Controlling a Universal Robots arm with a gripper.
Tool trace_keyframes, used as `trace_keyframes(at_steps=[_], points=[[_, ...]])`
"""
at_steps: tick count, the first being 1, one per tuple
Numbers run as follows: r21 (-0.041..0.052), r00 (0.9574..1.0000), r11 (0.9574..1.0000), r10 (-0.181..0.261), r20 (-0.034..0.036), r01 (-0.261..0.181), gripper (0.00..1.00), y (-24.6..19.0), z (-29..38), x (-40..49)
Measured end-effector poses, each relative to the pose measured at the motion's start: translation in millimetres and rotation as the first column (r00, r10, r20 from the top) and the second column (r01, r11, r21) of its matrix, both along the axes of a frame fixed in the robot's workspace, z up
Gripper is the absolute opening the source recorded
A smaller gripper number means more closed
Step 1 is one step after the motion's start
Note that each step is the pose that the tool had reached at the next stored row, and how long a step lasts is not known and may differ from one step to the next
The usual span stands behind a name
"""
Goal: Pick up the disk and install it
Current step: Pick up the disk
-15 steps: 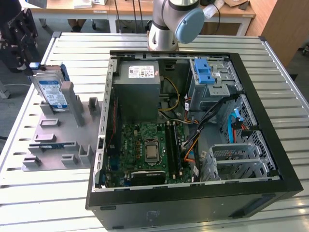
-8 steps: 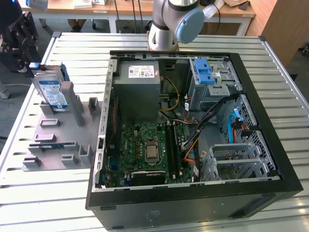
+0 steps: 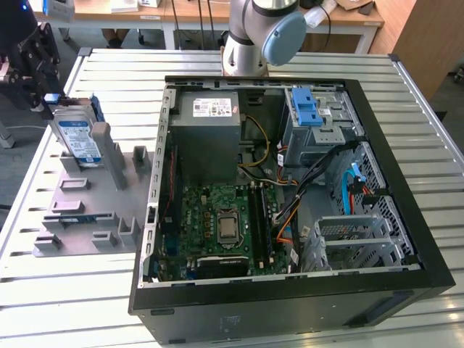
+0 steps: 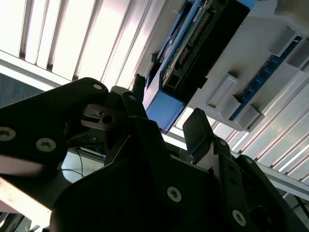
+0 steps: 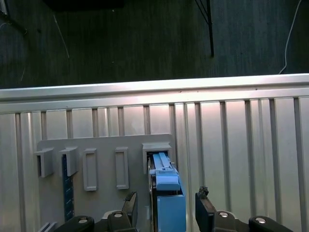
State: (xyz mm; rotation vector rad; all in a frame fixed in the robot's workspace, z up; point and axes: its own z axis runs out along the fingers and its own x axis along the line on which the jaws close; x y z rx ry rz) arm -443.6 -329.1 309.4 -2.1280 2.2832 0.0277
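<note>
Here's the disk (image 3: 78, 138), standing on edge in the end slot of the grey holder (image 3: 87, 206). The tool (image 5: 167, 207) is spread wide over it, one finger on each side of the disk's blue end, with a gap on both sides. Beside the holder, the open computer case (image 3: 290, 181) lies on the slatted desk (image 3: 65, 304).
</note>
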Motion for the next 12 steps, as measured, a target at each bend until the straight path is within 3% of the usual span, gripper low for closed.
trace_keyframes(at_steps=[12], points=[[-0.0034,1.0000,1.0000,0.000,-0.0054,0.000,0.59,0.1,-14.0,-0.5]])
